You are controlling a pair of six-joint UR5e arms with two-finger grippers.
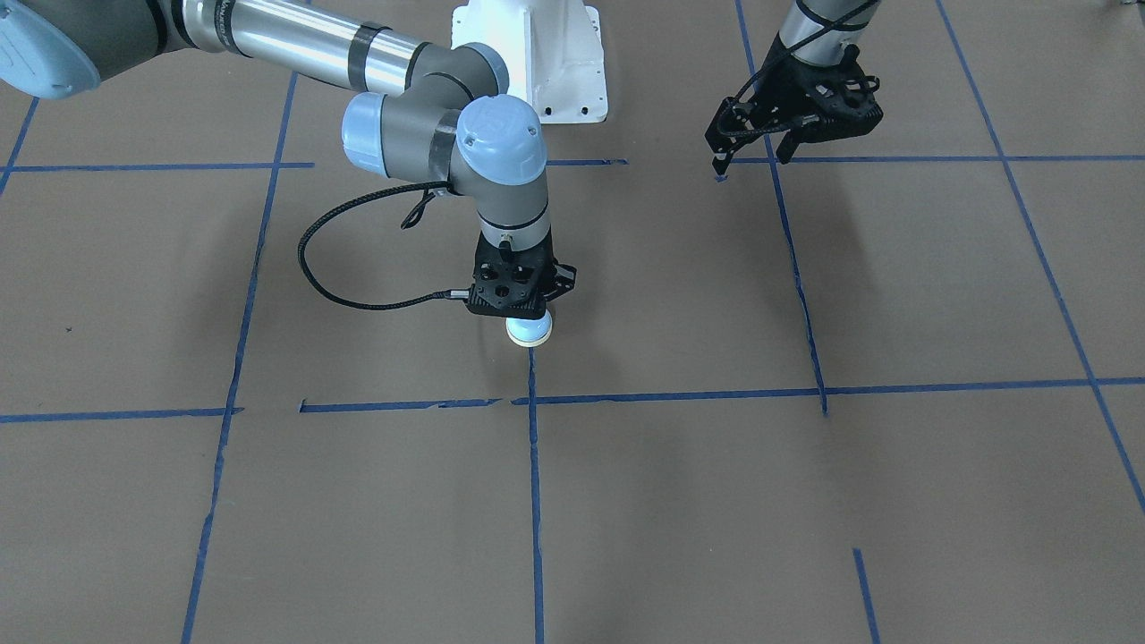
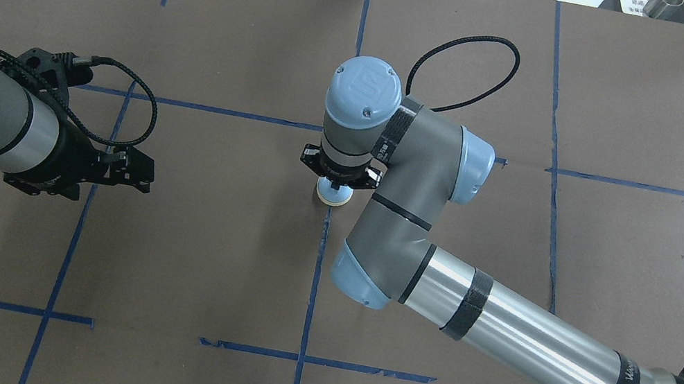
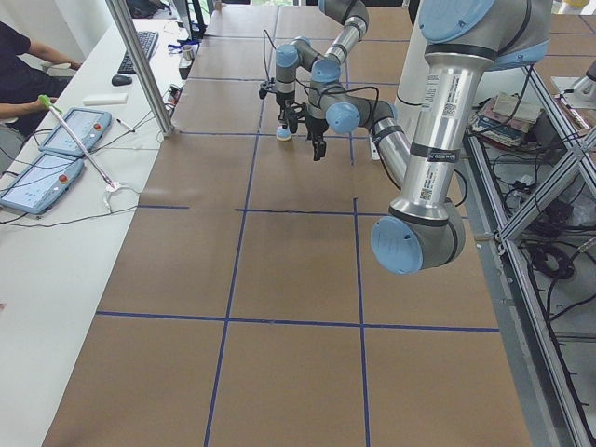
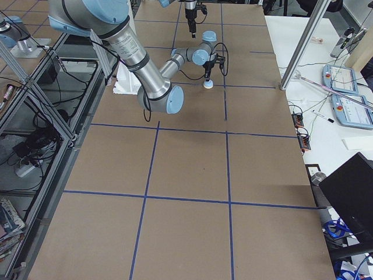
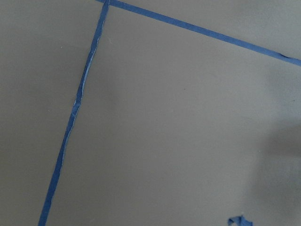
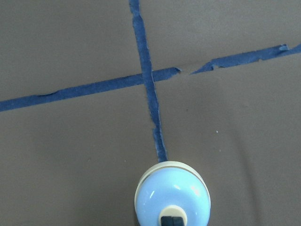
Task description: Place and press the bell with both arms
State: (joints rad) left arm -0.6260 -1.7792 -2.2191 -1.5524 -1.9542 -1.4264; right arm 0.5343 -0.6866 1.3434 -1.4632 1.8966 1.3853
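The light-blue bell (image 1: pixel 530 332) with its cream rim stands on the brown table on a blue tape line. It also shows in the overhead view (image 2: pixel 333 196) and fills the bottom of the right wrist view (image 6: pixel 172 195). My right gripper (image 1: pixel 526 313) points straight down over it. Its black fingertips (image 6: pixel 171 220) are shut together and rest on the cream button. My left gripper (image 1: pixel 756 159) hovers open and empty well off to the side, above a tape crossing; it also shows in the overhead view (image 2: pixel 142 174). The left wrist view shows only table and tape.
A white fixed pedestal (image 1: pixel 537 63) stands at the robot's edge of the table. Blue tape lines (image 1: pixel 534 501) divide the brown table into squares. A black cable (image 1: pixel 358 300) loops from the right wrist. Operators' desks with tablets (image 3: pixel 56 149) flank the far side.
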